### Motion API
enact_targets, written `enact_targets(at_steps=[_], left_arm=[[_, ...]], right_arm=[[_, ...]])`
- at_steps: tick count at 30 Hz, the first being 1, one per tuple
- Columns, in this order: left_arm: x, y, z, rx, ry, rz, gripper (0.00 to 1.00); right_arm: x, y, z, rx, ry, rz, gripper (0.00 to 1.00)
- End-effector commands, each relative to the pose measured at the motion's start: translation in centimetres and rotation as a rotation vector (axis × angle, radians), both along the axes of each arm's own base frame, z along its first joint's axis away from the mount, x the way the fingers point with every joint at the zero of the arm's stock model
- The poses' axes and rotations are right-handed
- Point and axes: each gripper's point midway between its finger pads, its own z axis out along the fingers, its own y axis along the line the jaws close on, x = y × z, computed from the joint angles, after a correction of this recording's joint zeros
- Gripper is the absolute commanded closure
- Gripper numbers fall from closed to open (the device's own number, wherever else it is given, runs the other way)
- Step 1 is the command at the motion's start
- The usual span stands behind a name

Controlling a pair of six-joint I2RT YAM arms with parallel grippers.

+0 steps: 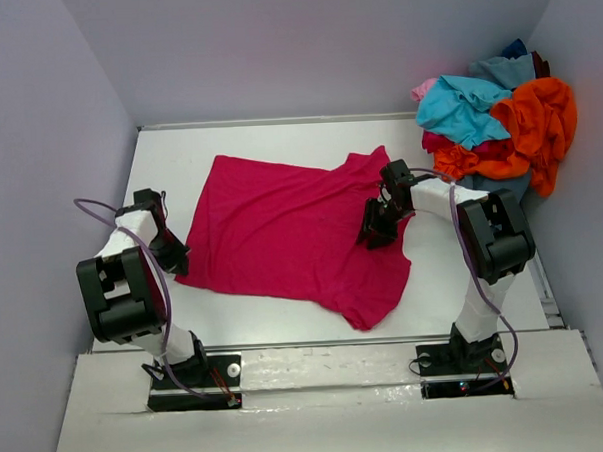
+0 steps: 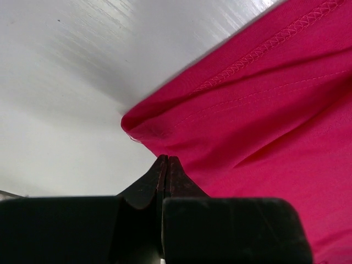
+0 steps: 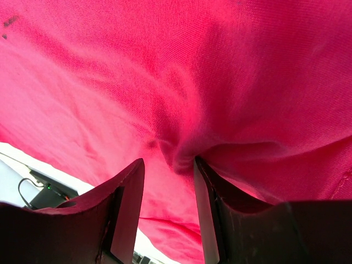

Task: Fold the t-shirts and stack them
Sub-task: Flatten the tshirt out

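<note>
hidden: pile point(image 1: 502, 127) shirts tangled | left gripper point(image 2: 166, 160) pressed together on crimson t-shirt point(image 1: 292, 231) corner; right gripper point(image 3: 168, 165) open at its cloth

Lab: walled white robot table point(image 1: 278, 137)

One t-shirt point(image 1: 282, 232) is spread flat at frame centre on the bench point(image 1: 278, 137). Other t-shirts are heaped point(image 1: 497, 117) at upper right, in the bench's far corner. Left gripper point(image 1: 178, 256) is set at the spread shirt's lower-left corner; right gripper point(image 1: 377, 228) on its right part.
</note>
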Motion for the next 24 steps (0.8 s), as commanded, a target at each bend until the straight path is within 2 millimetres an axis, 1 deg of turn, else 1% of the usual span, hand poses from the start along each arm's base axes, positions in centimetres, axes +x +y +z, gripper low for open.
enact_targets(at_steps=[1, 2, 3, 4, 5, 7, 9, 10, 12, 16, 23, 24], left_arm=[[-0.7, -0.7, 0.3, -0.029, 0.003, 0.003, 0.94], [-0.6, -0.6, 0.3, -0.028, 0.000, 0.003, 0.92], [-0.6, -0.5, 0.3, -0.024, -0.002, 0.000, 0.83], [-0.6, -0.4, 0.2, -0.019, 0.004, -0.002, 0.79], [-0.4, -0.1, 0.3, -0.005, 0.004, 0.000, 0.71], [-0.2, 0.1, 0.3, 0.007, 0.002, -0.002, 0.65], [0.1, 0.2, 0.5, 0.009, 0.000, -0.002, 0.63], [0.1, 0.6, 0.6, 0.032, 0.002, 0.001, 0.62], [0.1, 1.0, 0.5, 0.049, 0.009, 0.003, 0.61], [-0.2, 1.4, 0.2, 0.060, 0.023, 0.016, 0.59], [-0.3, 1.4, -0.4, 0.059, 0.033, 0.016, 0.59], [-0.3, 1.6, -0.4, 0.059, 0.031, 0.026, 0.59]], right_arm=[[-2.6, -2.4, -4.4, -0.146, 0.101, 0.017, 0.52], [-2.5, -2.4, -4.4, -0.147, 0.099, 0.018, 0.52], [-2.6, -2.4, -4.5, -0.147, 0.100, 0.018, 0.52], [-2.7, -2.4, -4.5, -0.148, 0.103, 0.018, 0.52], [-2.8, -2.4, -4.6, -0.148, 0.103, 0.017, 0.52], [-2.8, -2.5, -4.6, -0.149, 0.105, 0.017, 0.52], [-3.0, -2.5, -4.7, -0.148, 0.108, 0.017, 0.52], [-3.0, -2.5, -4.7, -0.148, 0.108, 0.017, 0.52], [-3.0, -2.5, -4.7, -0.149, 0.110, 0.017, 0.52], [-3.0, -2.5, -4.7, -0.149, 0.110, 0.017, 0.52], [-3.2, -2.5, -4.9, -0.146, 0.114, 0.017, 0.52], [-3.2, -2.5, -4.9, -0.146, 0.114, 0.017, 0.52]])
